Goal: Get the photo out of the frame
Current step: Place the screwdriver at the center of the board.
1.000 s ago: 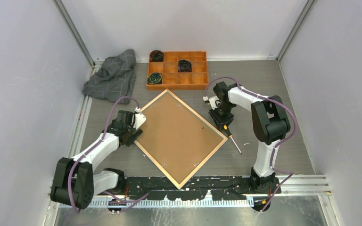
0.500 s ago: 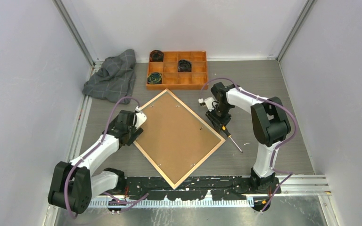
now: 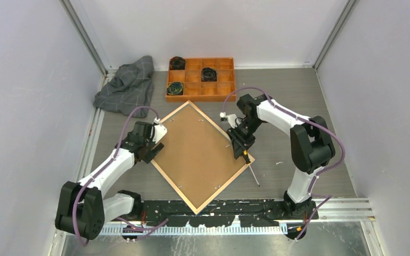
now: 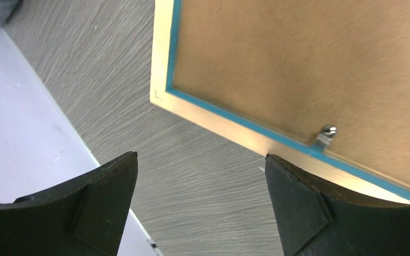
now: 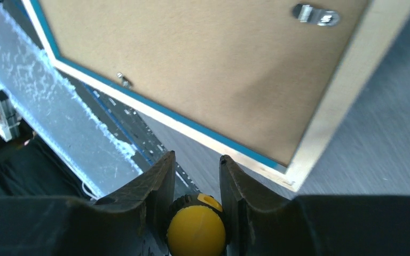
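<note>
Brown fibreboard, the backing board (image 3: 200, 154), faces upward inside the frame (image 3: 174, 186), which lies back-up on the grey table (image 3: 299, 96), turned so that its corners point like a diamond between the two arms. We see the light wood rim with a thin blue line along its inner edge; the photo itself shows in no view. Small metal clips (image 4: 325, 136) sit along that inner edge, over the board. We find the left gripper (image 4: 200, 178) with its jaws wide apart and nothing between them, low over the bare table just beside the frame's left corner. We find the right gripper (image 5: 196, 162) clamped on the yellow-and-black handle of a screwdriver (image 5: 196, 232), above the frame's right corner, the shaft pointing toward the near edge. Close together, at the far side, stand an orange compartment tray (image 3: 200, 97) and a crumpled grey cloth (image 3: 128, 85).
</note>
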Action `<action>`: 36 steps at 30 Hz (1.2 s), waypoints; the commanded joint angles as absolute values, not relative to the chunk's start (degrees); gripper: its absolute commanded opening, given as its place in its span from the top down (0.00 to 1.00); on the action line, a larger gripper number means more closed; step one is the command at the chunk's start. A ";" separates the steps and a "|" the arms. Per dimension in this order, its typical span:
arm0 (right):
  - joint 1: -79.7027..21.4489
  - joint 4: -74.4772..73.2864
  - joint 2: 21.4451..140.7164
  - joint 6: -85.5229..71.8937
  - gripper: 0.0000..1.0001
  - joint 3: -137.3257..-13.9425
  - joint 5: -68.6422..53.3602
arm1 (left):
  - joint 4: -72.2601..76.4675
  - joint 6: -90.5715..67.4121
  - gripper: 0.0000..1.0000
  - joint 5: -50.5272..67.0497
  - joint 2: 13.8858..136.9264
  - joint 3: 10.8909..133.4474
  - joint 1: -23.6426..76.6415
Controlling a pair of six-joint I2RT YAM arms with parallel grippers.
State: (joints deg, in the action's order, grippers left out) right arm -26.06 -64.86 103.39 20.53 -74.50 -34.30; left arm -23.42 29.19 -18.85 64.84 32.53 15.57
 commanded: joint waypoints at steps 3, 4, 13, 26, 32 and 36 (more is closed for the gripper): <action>-24.32 -60.96 98.28 18.36 0.99 -75.22 -26.87 | -29.86 26.51 0.09 -7.20 58.24 38.43 14.50; -23.95 -60.95 98.04 18.37 0.99 -75.75 -24.71 | -31.45 26.58 0.08 -5.72 56.98 38.83 14.50; -17.45 -55.80 104.87 19.36 0.99 -80.34 -8.32 | -37.78 22.99 0.01 -2.69 55.74 42.43 14.50; -17.94 -47.57 113.54 13.60 0.53 -79.06 -5.42 | -37.77 22.00 0.01 -0.41 54.03 40.80 14.50; -18.03 -47.54 111.42 13.43 0.34 -79.69 -5.31 | -37.43 21.91 0.01 -0.35 52.82 40.26 14.52; -19.05 -48.37 108.63 13.55 0.33 -80.50 -6.68 | -37.39 21.86 0.01 -0.58 52.65 40.08 14.50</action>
